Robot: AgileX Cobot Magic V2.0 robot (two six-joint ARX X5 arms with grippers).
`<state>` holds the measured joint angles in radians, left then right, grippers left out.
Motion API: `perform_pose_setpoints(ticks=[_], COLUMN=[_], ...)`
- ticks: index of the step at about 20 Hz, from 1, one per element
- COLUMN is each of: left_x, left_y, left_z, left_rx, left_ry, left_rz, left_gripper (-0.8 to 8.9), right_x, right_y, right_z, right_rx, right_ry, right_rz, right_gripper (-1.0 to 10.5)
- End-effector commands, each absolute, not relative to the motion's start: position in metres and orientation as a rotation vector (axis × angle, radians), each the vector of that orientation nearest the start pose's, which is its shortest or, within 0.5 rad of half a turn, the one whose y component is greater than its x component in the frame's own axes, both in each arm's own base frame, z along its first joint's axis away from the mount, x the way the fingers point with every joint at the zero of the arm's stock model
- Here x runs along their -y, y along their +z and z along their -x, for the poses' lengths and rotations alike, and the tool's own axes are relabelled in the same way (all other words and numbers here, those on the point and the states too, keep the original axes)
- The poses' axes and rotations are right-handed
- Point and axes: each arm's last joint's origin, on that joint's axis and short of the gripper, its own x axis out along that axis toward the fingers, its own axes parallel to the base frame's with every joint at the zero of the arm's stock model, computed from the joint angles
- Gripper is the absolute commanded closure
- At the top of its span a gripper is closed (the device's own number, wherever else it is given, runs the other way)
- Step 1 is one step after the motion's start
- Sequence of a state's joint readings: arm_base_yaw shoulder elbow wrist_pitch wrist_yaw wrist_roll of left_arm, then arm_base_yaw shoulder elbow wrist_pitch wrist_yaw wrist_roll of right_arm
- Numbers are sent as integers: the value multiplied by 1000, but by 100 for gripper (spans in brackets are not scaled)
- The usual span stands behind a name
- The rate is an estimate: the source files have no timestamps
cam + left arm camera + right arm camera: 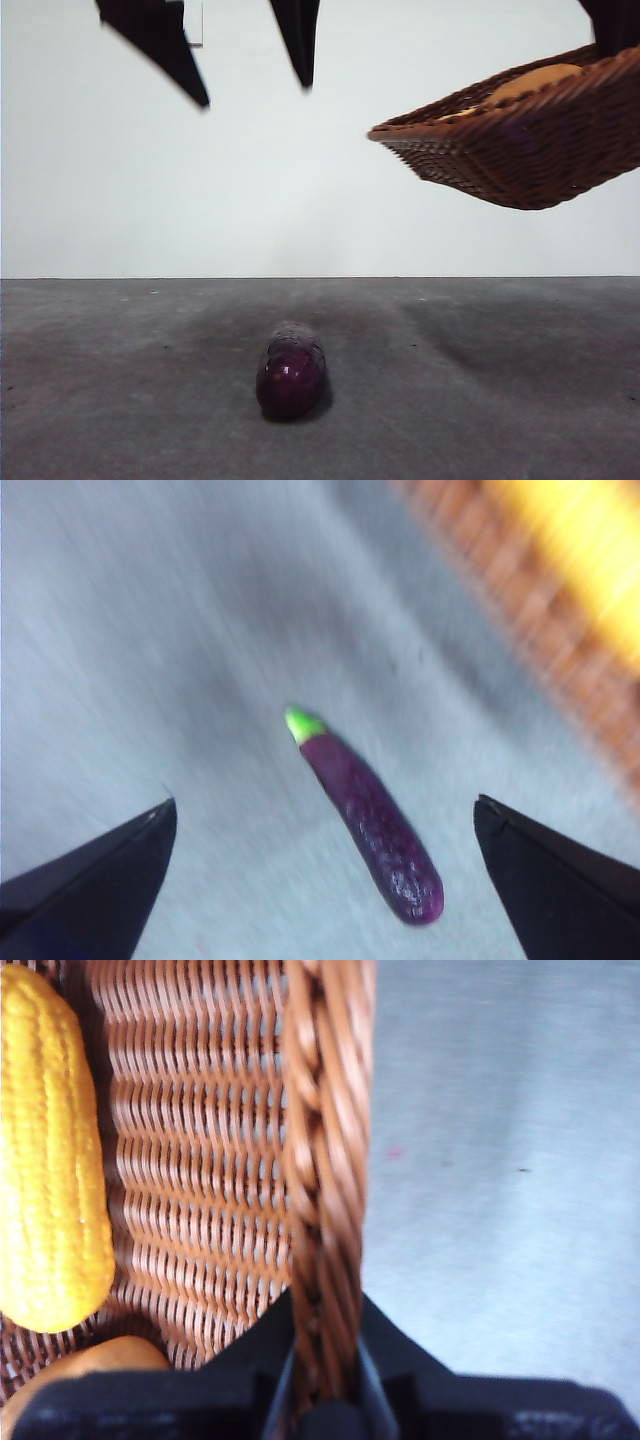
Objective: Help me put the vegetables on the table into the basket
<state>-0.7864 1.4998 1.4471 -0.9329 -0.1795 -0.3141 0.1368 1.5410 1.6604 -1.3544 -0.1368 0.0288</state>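
Observation:
The dark purple eggplant point(290, 373) lies on the grey table point(120, 380), end-on to the front view. In the left wrist view the eggplant point(372, 820) with its green stem lies between and below my left gripper's jaws. My left gripper point(255, 92) hangs open high above it. My right gripper point(325, 1380) is shut on the braided rim of the wicker basket point(530, 140) and holds it tilted in the air at the right. The yellow corn point(45, 1150) and the brown potato point(90, 1365) lie inside the basket point(200, 1140).
A plain white wall stands behind the table's far edge. The basket's shadow falls on the table at the right point(500, 330).

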Motion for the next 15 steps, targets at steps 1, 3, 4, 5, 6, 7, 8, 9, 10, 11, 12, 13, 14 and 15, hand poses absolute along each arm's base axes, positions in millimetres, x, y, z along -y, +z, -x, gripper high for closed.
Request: perform_pose_setpoints(ticks=[1,3,4,5,6,7,8,9,10,11,12,13,14,15], left_x=[213,217,221,226,231,235,238,241,243,246,248,250,251,252], left_y=[299,276,268,262,255,247,238,229,219,210,202,196,192,189], left_z=[-225,-227,-229,-232,-234,-237,-240,-242,-244,-246,-248,-248,-249,-250], left_rx=[-1060,-1129,-1156,-1174,-1185,-1208,-1233,-1263,-1292,-1316,-1336,-1353,-1362,-1364], left_ry=[-401,-418,-434,-451,-459,-467,-464,-460,-455,-446,-440,-434,-430,-430], left_rz=[-150,-132,-127,-126,-129,-129,-136,-147,-157,-169,-182,-192,-198,-199], left_gripper=[312,312,312,312,312,312,312,312,312,312,312,312,312,313], right_x=[-29,-19,-14,-11,-8,-5,-4,-4,-4,-4,-4,-4,-4,-4], right_y=[367,367,367,367,367,367,367,367,367,367,367,367,367,367], right_z=[-275,-276,-276,-277,-277,-277,-277,-277,-277,-277,-277,-277,-277,-277], right_rx=[-1252,-1249,-1248,-1247,-1246,-1245,-1245,-1245,-1245,-1245,-1244,-1244,-1244,-1244], right_ry=[202,176,165,157,151,147,143,143,144,145,146,146,146,146], right_rz=[-37,-52,-57,-62,-62,-65,-68,-67,-66,-64,-63,-63,-63,-63], right_gripper=[954,955,954,954,954,954,954,955,954,955,955,954,954,955])
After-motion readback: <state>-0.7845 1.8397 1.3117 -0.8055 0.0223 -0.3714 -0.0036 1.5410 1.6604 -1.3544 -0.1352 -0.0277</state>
